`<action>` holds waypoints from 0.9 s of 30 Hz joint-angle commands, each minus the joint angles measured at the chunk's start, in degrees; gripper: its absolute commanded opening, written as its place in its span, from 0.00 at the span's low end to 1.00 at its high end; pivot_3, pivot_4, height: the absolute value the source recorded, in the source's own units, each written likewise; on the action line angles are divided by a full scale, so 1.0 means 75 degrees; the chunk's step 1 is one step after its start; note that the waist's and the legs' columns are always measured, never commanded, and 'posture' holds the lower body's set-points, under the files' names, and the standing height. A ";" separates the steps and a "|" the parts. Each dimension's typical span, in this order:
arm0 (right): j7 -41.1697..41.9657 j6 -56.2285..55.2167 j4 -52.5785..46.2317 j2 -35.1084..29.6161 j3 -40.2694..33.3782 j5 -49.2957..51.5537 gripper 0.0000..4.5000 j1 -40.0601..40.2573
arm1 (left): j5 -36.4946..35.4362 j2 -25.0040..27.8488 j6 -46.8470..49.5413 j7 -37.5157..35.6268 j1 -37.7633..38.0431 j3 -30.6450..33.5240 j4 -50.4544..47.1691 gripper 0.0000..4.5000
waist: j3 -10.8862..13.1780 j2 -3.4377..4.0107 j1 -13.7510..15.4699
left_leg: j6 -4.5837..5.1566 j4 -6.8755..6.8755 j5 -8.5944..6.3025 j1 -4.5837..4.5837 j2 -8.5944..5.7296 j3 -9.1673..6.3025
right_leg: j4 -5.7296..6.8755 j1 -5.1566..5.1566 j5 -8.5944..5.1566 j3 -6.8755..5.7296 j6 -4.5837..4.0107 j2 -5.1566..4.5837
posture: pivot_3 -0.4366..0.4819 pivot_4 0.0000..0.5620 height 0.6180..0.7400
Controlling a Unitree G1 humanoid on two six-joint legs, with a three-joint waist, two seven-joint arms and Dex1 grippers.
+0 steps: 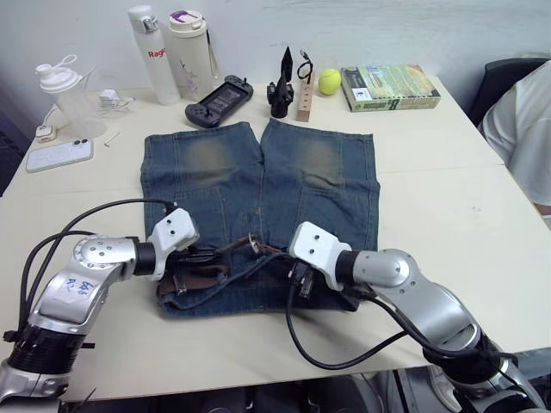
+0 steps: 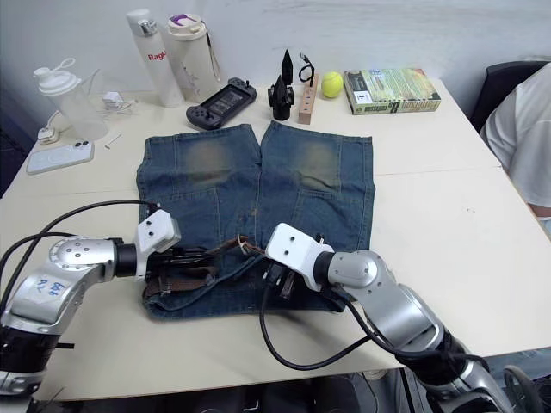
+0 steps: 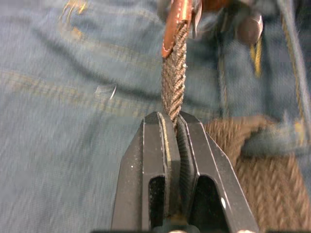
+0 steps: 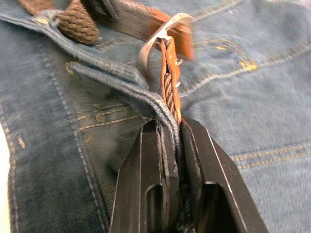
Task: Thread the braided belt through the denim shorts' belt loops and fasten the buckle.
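Blue denim is covering the middle of the table (image 1: 448, 198): the denim shorts (image 1: 258, 198) are lying flat with the waistband nearest the robot, and the braided belt (image 1: 202, 280) is running along that waistband. On the left, the left gripper (image 1: 194, 256) is clamping edge-on the woven part of the belt, its fingers (image 3: 160, 160) closed on the braid just short of a smooth leather end. At the centre, the buckle (image 4: 160, 36) is standing up off the fly area with leather beside it. On the right, the right gripper (image 1: 301, 275) is pinching shut on belt and a fold of denim waistband together.

Judged from this, threading looks largely done on the left side and fastening is in hand; the next move is likely calling for the leather tip to be fed through the buckle frame and the prong seated in the weave. The denim caught in the right grip may be hindering that.

Along the far edge, a shaker bottle (image 1: 65, 95), phone (image 1: 58, 155), two tall bottles (image 1: 172, 52), game controller (image 1: 219, 99), tennis ball (image 1: 329, 82) and book (image 1: 389, 86) are set out. A person's sleeve (image 1: 516, 120) is showing at far right.
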 commanded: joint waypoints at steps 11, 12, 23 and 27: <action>0.0300 -0.1222 0.0891 0.0321 0.0202 -0.0279 0.02 -0.0247 | -0.0081 0.0118 -0.0111 -0.0316 0.0257 0.0093 -0.0474 0.00 | 0.0000 0.0000 -0.0012 | 0.0000 0.0001 0.0001 0.0000 0.0005 -0.0001 | 0.0001 0.0000 0.0000 -0.0011 0.0000 0.0002 | 0.48 0.27 0.84; 0.0292 -0.1202 0.0927 0.0332 0.0157 -0.0277 0.02 -0.0224 | -0.0091 0.0164 -0.0114 -0.0342 0.0291 0.0158 -0.0459 0.00 | 0.0000 0.0000 -0.0022 | 0.0000 0.0001 0.0001 0.0000 0.0005 -0.0001 | 0.0000 0.0000 0.0000 -0.0011 0.0000 0.0002 | 0.48 0.27 0.84; -0.0108 -0.0999 0.1185 0.0699 -0.0606 -0.0166 0.02 -0.0058 | -0.0373 0.0864 -0.0254 -0.0825 0.1594 0.0972 -0.0771 0.00 | 0.0000 0.0000 -0.0165 | -0.0006 -0.0006 0.0000 0.0001 0.0018 -0.0002 | -0.0007 -0.0001 -0.0001 -0.0005 -0.0002 -0.0006 | 0.48 0.27 0.84; -0.0225 -0.0955 0.1265 0.0795 -0.0853 -0.0091 0.02 -0.0079 | -0.0491 0.0773 -0.0129 -0.0711 0.1683 0.1089 -0.0885 0.00 | 0.0000 0.0000 -0.0171 | -0.0005 -0.0007 0.0000 0.0001 0.0016 -0.0003 | -0.0008 -0.0001 -0.0001 -0.0003 -0.0002 -0.0009 | 0.48 0.27 0.84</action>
